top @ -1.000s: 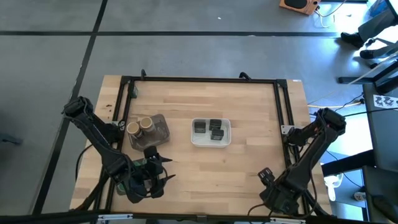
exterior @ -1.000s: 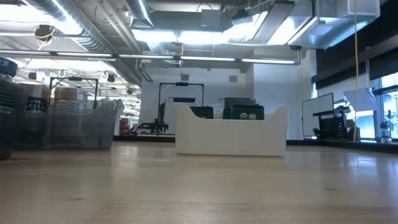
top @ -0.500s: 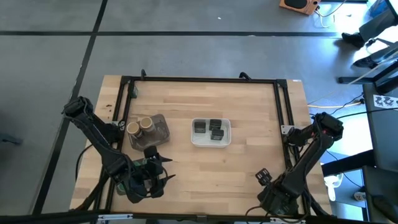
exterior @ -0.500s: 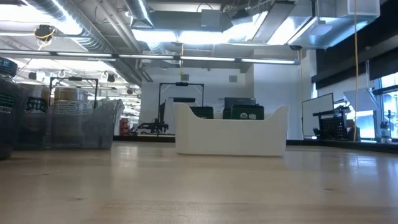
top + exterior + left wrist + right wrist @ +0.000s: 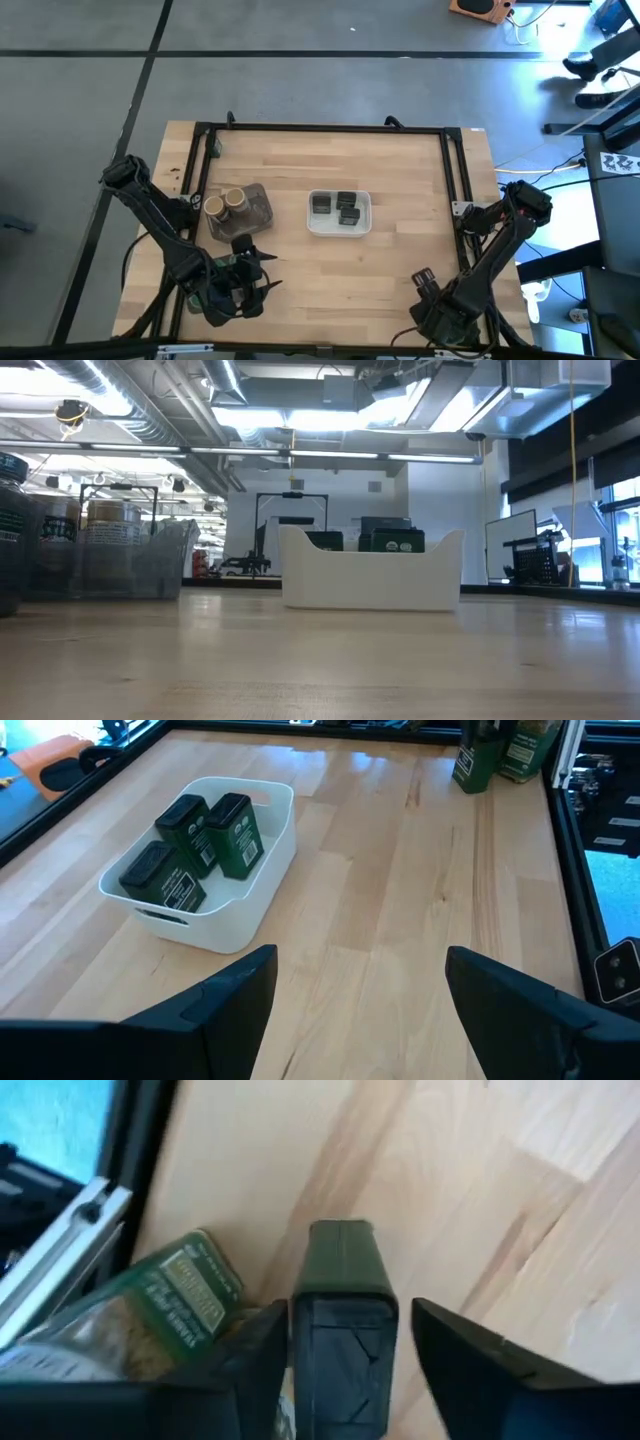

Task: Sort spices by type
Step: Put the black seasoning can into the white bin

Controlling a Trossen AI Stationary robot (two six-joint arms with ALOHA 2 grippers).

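My right gripper (image 5: 424, 284) hangs over the table's near right corner, pointing down. In its wrist view it (image 5: 350, 1330) stands open around the top of an upright dark green tin (image 5: 342, 1270). A green-labelled jar (image 5: 140, 1315) stands just beside that tin. Three dark tins (image 5: 340, 208) sit in the white tray (image 5: 312, 222) at mid-table. Two tan-topped jars (image 5: 225, 203) stand in a clear tray (image 5: 258, 212) to its left. My left gripper (image 5: 355, 1010) waits open near the front left (image 5: 250, 272), holding nothing. My right gripper comes at the tin from above, one finger on each side of its top. One finger (image 5: 262, 1365) lies right against the tin's side (image 5: 298, 1340); whether it touches, I cannot tell. A strip of table shows between the other finger (image 5: 450, 1360) and the tin.
A black metal frame (image 5: 455, 170) runs along the table's far and side edges. Bare wood (image 5: 350, 270) lies between the white tray and the near edge. The low view shows the white tray (image 5: 370, 575) and the clear tray's jars (image 5: 105, 535).
My right arm has sunk a little over the near right corner. The left arm, the trays and their spices have kept still.
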